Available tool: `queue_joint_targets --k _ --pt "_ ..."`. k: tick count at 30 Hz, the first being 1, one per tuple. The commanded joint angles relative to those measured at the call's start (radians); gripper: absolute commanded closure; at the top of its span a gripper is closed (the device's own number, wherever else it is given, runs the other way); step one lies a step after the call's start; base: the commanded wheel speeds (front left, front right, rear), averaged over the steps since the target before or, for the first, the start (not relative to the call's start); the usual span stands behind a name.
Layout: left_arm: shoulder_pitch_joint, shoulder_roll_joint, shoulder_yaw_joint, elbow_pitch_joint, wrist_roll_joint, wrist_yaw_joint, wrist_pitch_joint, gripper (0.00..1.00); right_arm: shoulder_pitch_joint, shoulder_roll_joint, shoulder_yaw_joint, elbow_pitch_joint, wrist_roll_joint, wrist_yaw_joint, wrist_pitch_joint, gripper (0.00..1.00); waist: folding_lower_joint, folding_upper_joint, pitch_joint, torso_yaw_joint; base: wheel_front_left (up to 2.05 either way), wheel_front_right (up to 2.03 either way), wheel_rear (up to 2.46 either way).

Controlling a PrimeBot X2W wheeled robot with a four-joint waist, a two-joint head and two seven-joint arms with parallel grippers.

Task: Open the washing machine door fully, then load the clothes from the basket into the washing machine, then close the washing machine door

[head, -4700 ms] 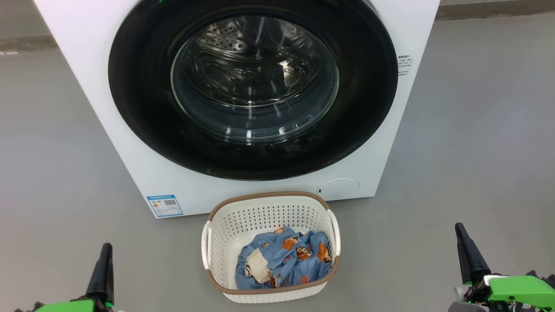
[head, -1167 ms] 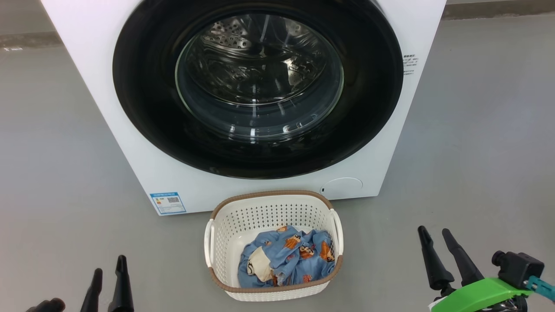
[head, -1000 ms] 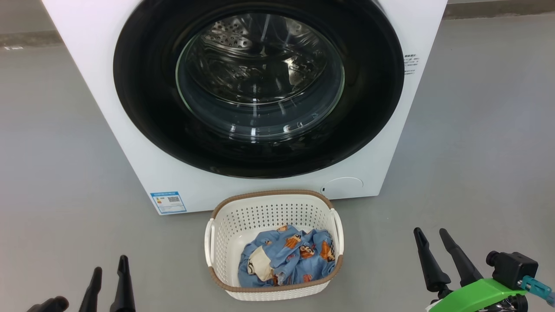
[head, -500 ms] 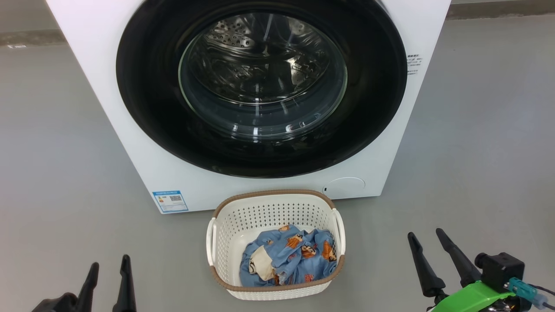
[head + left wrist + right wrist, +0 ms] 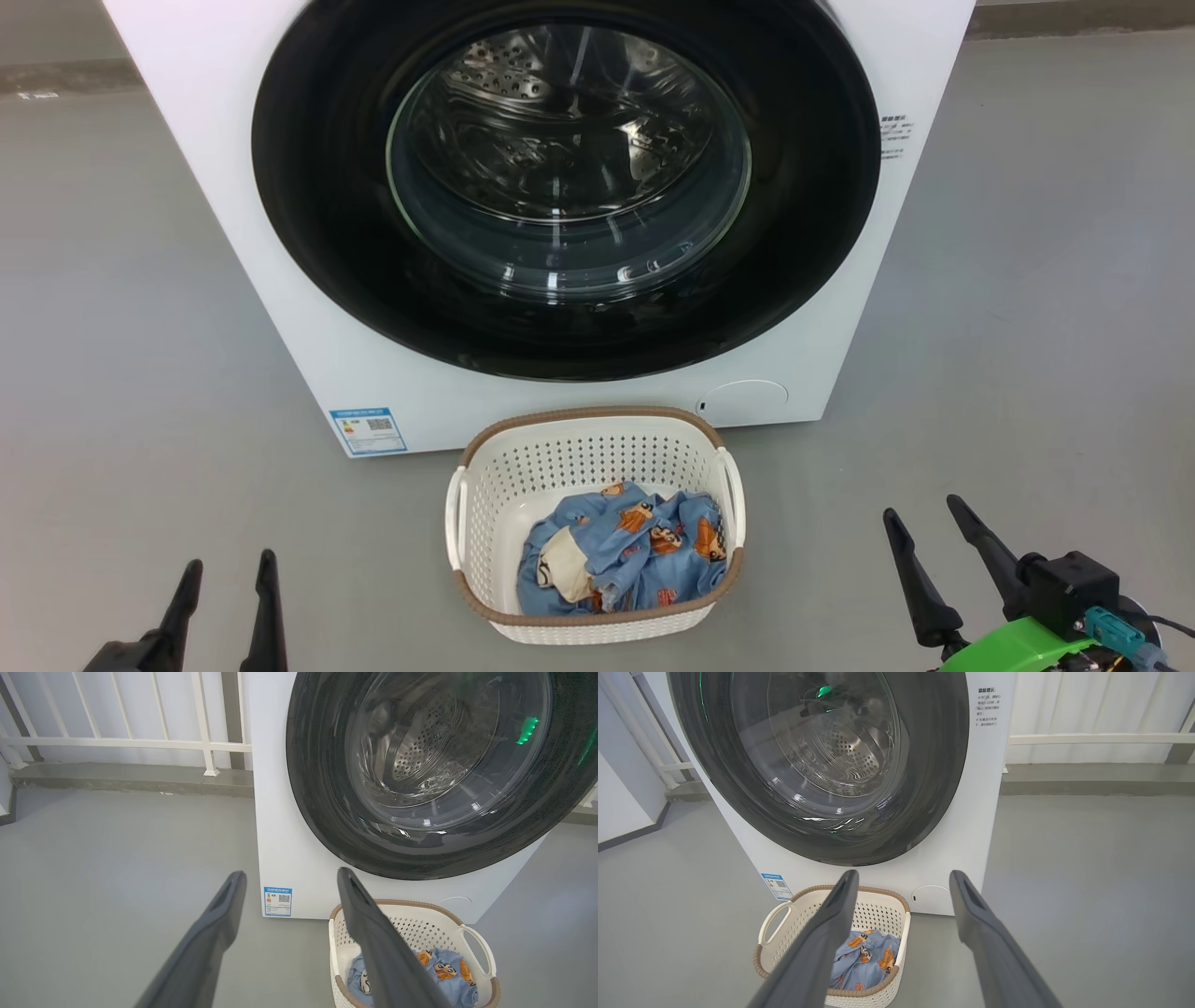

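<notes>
Nearest the robot, the left gripper (image 5: pixel 230 562) hangs low at the lower left of the head view. Its two dark fingers are spread wide and hold nothing, with only grey floor (image 5: pixel 1027 327) between them. The right gripper (image 5: pixel 921 509) sits at the lower right, its fingers likewise parted and empty, with a green part and a black block behind them. Both grippers are well apart from everything else.

Between them and a little farther off, the basket (image 5: pixel 579 457) stands upright on the floor. The clothes (image 5: pixel 635 551) lie crumpled in its bottom, blue with orange figures and a cream patch at their left, and they sit below the brown rim.

Just behind the basket stands the washer (image 5: pixel 308 373); whether the two touch is not clear. A blue sticker (image 5: pixel 368 430) is on its lower left corner and a small round flap (image 5: pixel 742 397) on its lower right. The door (image 5: pixel 317 187) lies shut against the washer's front. Its glossy black ring surrounds clear glass, through which the perforated steel drum (image 5: pixel 504 79) shows. In the wrist views, green glints reflect on the door.

Farthest off, in the left wrist view, a white railing (image 5: pixel 117 742) stands on a grey kerb to the washer's left.
</notes>
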Motion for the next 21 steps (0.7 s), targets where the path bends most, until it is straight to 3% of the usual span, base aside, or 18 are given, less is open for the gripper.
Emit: queue_joint_targets --k 1,21 --pt "-0.023 0.018 0.037 -0.02 0.034 -0.003 -0.017 0.0 -0.032 -0.009 0.017 -0.021 -0.031 -0.001 -0.017 0.0 -0.0001 0.0 0.0 0.0 0.0 0.0 0.0" --pt "-0.021 0.016 0.051 0.005 0.051 -0.003 -0.022 0.0 -0.03 -0.006 0.009 -0.017 -0.052 -0.001 -0.021 0.0 -0.0001 0.0 -0.009 0.003 0.0 0.0 0.0"
